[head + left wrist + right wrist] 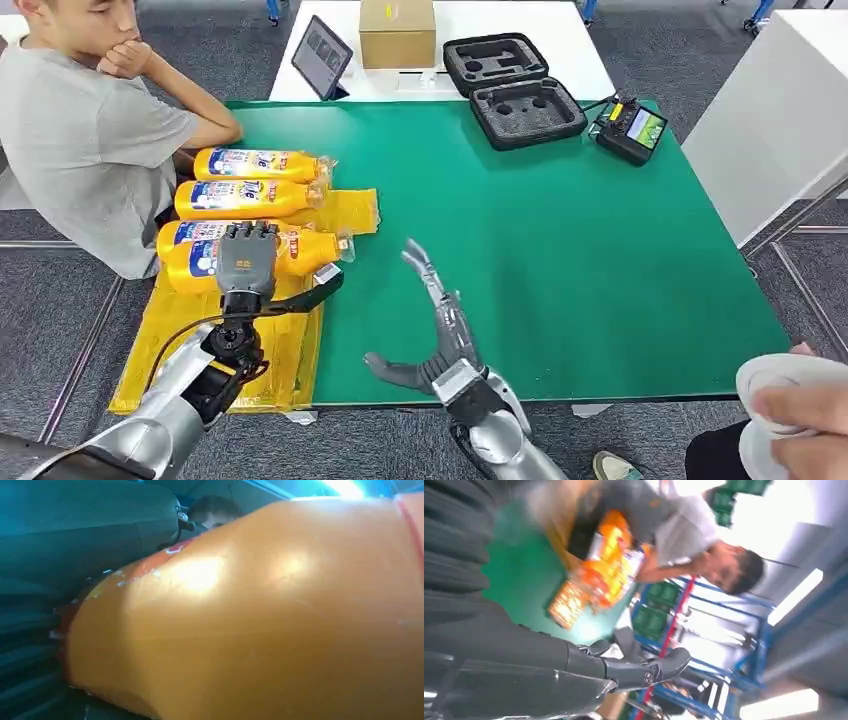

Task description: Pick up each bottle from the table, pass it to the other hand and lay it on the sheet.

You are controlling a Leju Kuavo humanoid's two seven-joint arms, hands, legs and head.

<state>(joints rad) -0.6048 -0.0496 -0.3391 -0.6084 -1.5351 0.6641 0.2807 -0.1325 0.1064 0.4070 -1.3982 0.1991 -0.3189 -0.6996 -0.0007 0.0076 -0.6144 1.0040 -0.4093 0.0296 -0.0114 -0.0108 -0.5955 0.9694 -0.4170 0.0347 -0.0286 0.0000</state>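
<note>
We find four yellow bottles on their sides along the left part of the green table (560,250), caps pointing toward the table's middle. The farthest bottle (258,163) rests on the green surface, just beside the seated person (85,140). The second bottle (248,198) lies next to it with its cap end on the yellow sheet (290,355). The third bottle (195,233) lies on the sheet, partly covered by the nearest bottle (300,255), which is held slightly raised.

The left hand (246,262) holds the nearest bottle, fingers draped across its body and the thumb extended toward the cap side. In the left wrist view the bottle's orange-yellow wall (260,620) sits pressed close against the hand.

The right hand (440,325) hovers above bare green table, fingers spread and straight, thumb out to the side, holding nothing; the right wrist view shows the same extended fingers (644,670).

At the far edge we note an open black foam-lined case (512,88) with empty moulded recesses, a closed cardboard box (397,32), a tablet (322,57) and a handheld controller (630,128). A second person's hand (800,410) holds a white object at the lower right.
</note>
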